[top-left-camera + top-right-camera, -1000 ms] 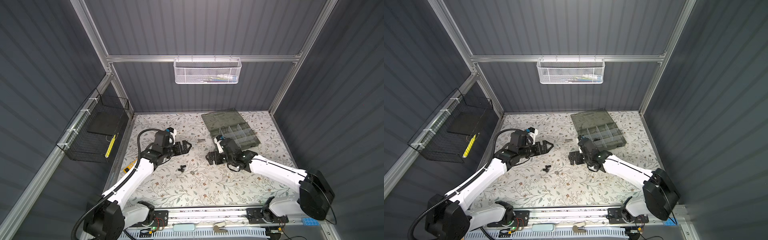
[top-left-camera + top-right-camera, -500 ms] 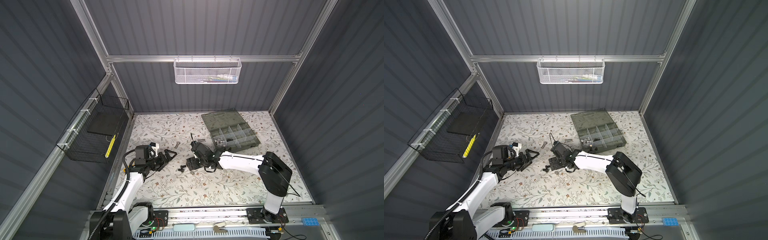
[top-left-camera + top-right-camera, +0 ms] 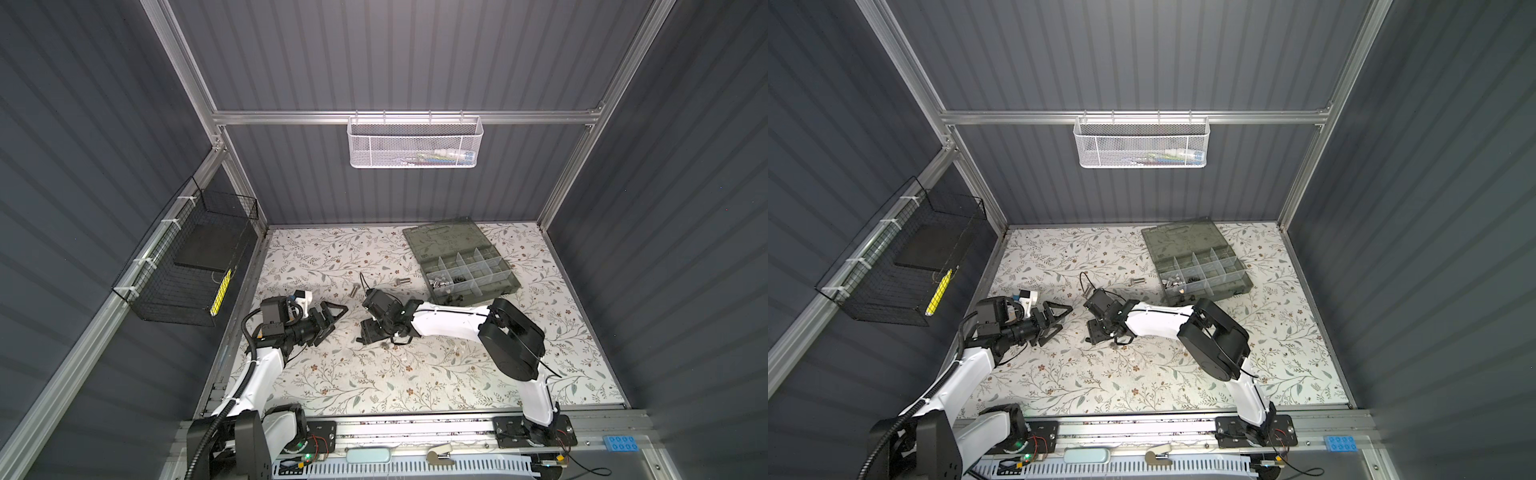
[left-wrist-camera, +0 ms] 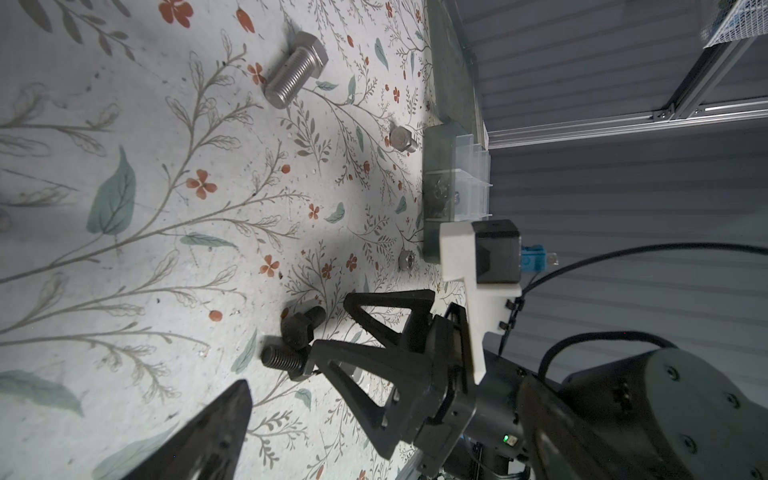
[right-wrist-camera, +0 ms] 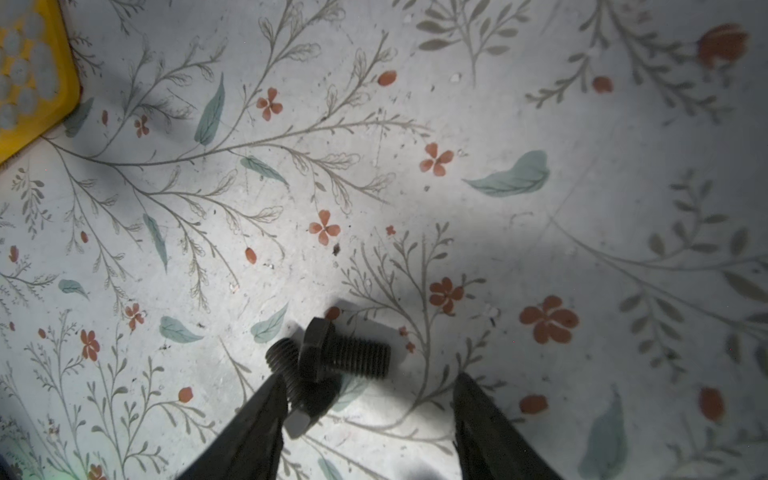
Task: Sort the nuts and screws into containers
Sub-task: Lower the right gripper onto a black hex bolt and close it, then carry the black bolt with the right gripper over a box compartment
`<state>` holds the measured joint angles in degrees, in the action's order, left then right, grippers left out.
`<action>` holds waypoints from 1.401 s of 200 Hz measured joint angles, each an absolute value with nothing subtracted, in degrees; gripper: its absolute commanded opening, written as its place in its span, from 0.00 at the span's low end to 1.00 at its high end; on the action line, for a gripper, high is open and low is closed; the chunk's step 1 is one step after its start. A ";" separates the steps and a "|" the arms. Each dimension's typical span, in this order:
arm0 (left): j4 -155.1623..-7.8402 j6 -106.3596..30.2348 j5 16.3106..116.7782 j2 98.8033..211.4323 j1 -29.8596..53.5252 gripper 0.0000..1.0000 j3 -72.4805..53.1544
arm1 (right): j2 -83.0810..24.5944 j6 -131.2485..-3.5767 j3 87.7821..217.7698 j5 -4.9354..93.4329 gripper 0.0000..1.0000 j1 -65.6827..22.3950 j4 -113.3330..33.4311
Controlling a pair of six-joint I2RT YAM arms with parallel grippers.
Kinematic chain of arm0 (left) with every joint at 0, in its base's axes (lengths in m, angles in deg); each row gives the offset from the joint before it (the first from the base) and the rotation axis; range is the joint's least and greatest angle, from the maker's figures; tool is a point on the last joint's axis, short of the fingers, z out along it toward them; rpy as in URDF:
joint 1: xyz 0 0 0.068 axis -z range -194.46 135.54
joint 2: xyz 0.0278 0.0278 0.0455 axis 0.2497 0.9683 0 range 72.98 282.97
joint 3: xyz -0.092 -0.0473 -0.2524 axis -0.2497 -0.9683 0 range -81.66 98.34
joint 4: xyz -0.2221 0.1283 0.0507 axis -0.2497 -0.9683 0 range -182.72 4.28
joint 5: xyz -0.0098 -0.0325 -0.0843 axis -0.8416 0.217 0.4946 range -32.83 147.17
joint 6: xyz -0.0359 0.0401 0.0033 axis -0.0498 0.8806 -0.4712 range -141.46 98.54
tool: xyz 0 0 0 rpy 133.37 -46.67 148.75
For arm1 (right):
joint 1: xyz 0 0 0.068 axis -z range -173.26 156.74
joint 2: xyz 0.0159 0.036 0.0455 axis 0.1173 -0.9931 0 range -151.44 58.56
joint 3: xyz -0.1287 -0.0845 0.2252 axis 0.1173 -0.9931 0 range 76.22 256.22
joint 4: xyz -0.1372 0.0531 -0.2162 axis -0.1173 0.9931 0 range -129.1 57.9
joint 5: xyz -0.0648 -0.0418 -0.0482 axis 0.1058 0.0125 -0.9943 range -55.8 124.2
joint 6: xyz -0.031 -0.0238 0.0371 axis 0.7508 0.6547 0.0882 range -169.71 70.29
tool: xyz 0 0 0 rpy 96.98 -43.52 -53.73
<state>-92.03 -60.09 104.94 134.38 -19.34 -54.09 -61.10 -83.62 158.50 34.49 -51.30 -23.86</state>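
Note:
Two black screws [image 5: 345, 353] [image 4: 299, 328] lie crossed on the floral mat. My right gripper [image 5: 370, 378] [image 3: 365, 332] [image 4: 330, 332] stands low over them. It is open: one finger [image 5: 266, 407] touches the lower screw [image 5: 291, 374], the other stands clear. My left gripper [image 3: 332, 322] [image 3: 1059, 322] hangs open and empty to their left. Two silver screws [image 3: 354, 289] [image 3: 402, 281] [image 4: 295, 70] lie further back. A silver nut [image 4: 406, 261] lies beyond the right gripper. The containers are compartments of an open grey-green case [image 3: 505, 291] [image 3: 1241, 286] at back right, some holding silver and black pieces.
A white mesh basket [image 3: 415, 143] hangs on the back wall and a black wire basket [image 3: 187, 270] on the left wall. A yellow item [image 5: 25, 75] lies on the mat near the left arm. The case lid [image 3: 444, 237] lies open flat behind the compartments.
My right gripper has swung left from beside the case to the black screws, and its jaws have narrowed. My left arm has drawn back towards the left front, still open.

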 measured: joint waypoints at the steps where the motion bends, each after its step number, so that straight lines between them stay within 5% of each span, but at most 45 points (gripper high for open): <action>1: -92.03 -60.09 104.96 134.38 -19.34 1.00 -54.09 | -61.19 -83.62 158.59 34.51 0.64 -51.30 -23.83; 167: -92.03 -60.07 105.29 134.38 -19.82 1.00 -54.09 | -65.88 -82.82 164.49 26.99 0.44 -53.38 -19.00; 280: -92.03 -60.04 105.29 135.26 -19.82 1.00 -54.09 | -57.80 -82.55 152.36 24.70 0.36 -47.46 -20.90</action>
<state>-92.03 -60.04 105.29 135.26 -19.82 -54.09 -57.80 -82.55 152.36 24.70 -47.46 -20.90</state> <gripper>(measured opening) 0.996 0.372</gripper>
